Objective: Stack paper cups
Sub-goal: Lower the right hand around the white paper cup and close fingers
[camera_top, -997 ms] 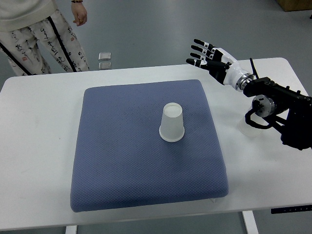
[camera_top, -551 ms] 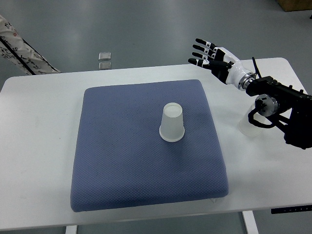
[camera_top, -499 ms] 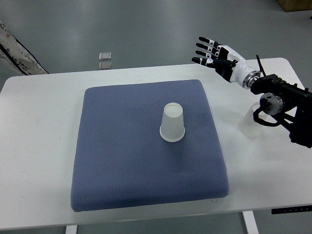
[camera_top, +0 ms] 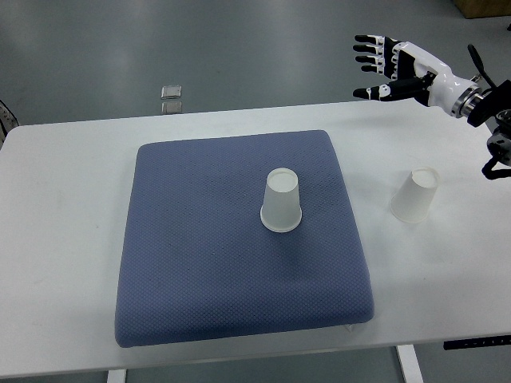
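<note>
A white paper cup (camera_top: 282, 200) stands upside down near the middle of the blue pad (camera_top: 207, 255). A second white paper cup (camera_top: 416, 194) stands upside down on the white table (camera_top: 72, 207), to the right of the pad. My right hand (camera_top: 385, 65) is raised above the table's far right corner, fingers spread and empty, well away from both cups. Its arm comes in from the right edge. My left arm does not show.
A small square object (camera_top: 171, 91) lies on the floor beyond the table's far edge. A bit of a person's patterned clothing (camera_top: 4, 113) shows at the left edge.
My right hand has pulled back up and to the right, uncovering the cup on the table. The person at the upper left has walked almost out of view.
</note>
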Tool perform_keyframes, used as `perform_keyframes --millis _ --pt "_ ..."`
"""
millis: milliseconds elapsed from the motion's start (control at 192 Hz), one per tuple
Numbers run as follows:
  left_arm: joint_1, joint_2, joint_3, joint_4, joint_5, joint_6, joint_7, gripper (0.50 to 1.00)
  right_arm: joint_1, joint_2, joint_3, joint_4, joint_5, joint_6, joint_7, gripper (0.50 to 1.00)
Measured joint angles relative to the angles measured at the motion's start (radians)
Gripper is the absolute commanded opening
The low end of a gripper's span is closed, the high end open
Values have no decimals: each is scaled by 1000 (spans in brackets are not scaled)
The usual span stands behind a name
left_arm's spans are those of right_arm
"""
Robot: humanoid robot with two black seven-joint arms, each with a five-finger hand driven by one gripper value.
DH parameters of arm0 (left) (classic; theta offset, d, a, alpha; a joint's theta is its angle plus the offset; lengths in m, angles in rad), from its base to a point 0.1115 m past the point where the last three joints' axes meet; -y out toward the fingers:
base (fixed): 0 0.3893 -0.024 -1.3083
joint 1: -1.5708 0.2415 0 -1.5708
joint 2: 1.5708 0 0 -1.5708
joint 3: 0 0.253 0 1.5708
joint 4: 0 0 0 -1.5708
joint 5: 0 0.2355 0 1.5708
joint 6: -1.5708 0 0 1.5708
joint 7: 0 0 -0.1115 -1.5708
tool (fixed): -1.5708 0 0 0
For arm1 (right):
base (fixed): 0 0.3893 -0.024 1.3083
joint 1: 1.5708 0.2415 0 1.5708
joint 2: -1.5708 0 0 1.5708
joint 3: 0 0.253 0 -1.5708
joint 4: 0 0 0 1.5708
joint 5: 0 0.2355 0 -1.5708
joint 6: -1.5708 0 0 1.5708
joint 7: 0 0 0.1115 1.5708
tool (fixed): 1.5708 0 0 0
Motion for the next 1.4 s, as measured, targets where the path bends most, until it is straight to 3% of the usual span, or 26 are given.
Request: perform_keyframes --millis 182,442,774,1403 --pt "0 0 0 0 0 0 0 1000 33 -54 -4 0 -380 44 12 926" --pt "0 0 0 0 0 0 0 1000 95 -142 -170 67 -774 29 118 926" --pt "0 0 0 0 0 0 0 1000 197 -183 -520 103 -829 -126 123 926" --pt "0 0 0 0 1 0 0 1000 107 -127 -562 45 -826 -281 70 905"
